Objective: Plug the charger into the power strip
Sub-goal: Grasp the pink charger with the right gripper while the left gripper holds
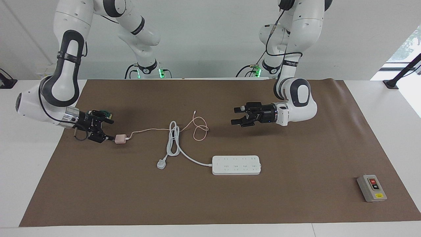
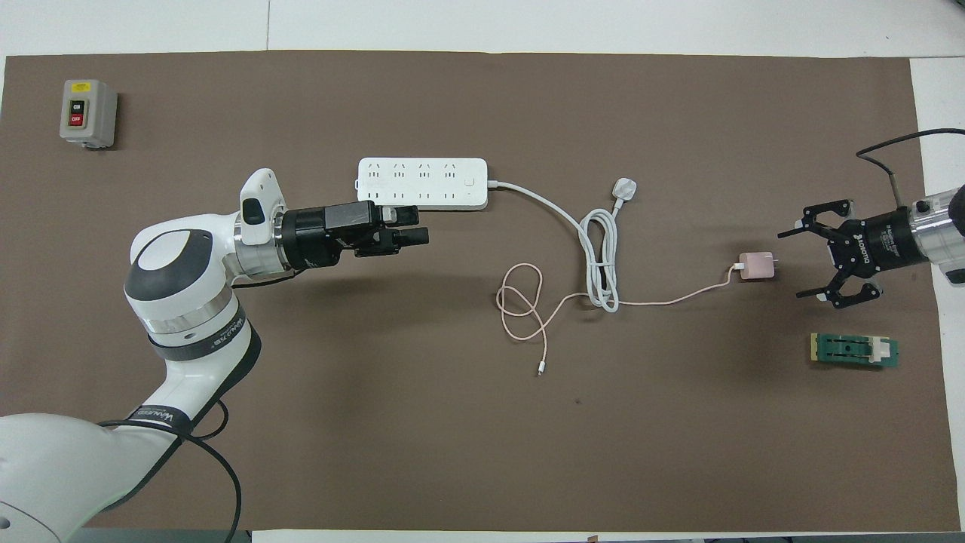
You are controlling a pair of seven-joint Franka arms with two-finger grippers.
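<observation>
The pale pink charger [image 1: 120,139] [image 2: 756,266] lies on the brown mat toward the right arm's end, its prongs pointing at my right gripper [image 1: 111,130] [image 2: 793,264]. That gripper is open and low, with its fingertips just short of the charger and nothing held. The thin pink cable [image 2: 520,302] runs from the charger and loops mid-table. The white power strip [image 1: 236,165] [image 2: 422,183] lies flat, farther from the robots. My left gripper [image 1: 234,116] [image 2: 418,226] is open and empty, hovering above the mat by the strip's nearer edge.
The strip's thick white cord coils mid-table and ends in a white three-pin plug [image 1: 161,164] [image 2: 624,188]. A grey button box [image 1: 371,188] [image 2: 87,112] sits at the left arm's end. A small green part [image 2: 854,351] lies beside the right gripper.
</observation>
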